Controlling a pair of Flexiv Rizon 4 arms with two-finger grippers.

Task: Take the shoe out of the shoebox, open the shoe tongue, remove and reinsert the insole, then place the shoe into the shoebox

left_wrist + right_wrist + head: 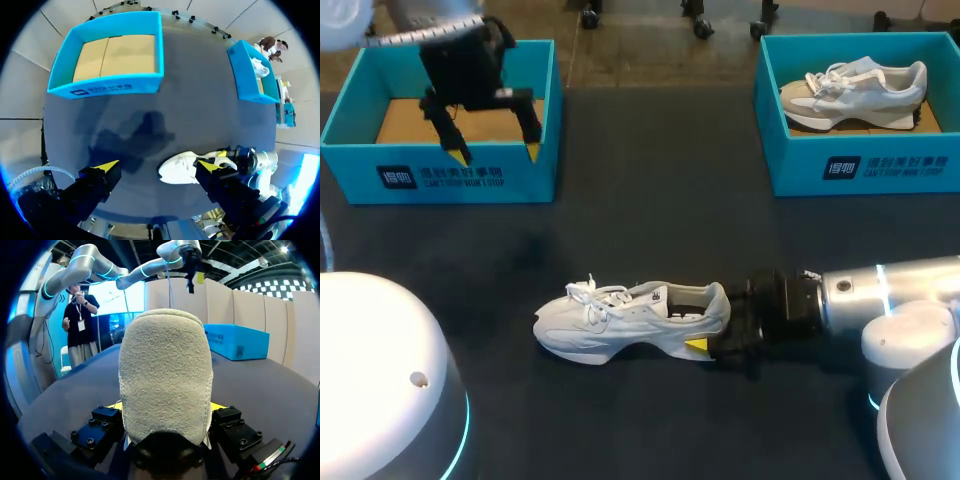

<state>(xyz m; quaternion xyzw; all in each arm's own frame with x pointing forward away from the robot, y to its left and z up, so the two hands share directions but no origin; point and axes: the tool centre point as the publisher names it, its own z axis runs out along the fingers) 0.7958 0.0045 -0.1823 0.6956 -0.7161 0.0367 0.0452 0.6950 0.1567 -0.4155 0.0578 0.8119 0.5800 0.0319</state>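
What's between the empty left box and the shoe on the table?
Nothing. Only bare table lies between the left box and the shoe. This shows in the head view and the left wrist view.

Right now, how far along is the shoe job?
Done: the white shoe lies out on the table, and the left shoebox is empty. In hand: the right arm has its jaws shut on the heel. The left arm hangs over the empty box, jaws open. Left: open the tongue, pull and refit the insole, rebox. Insole state not visible.
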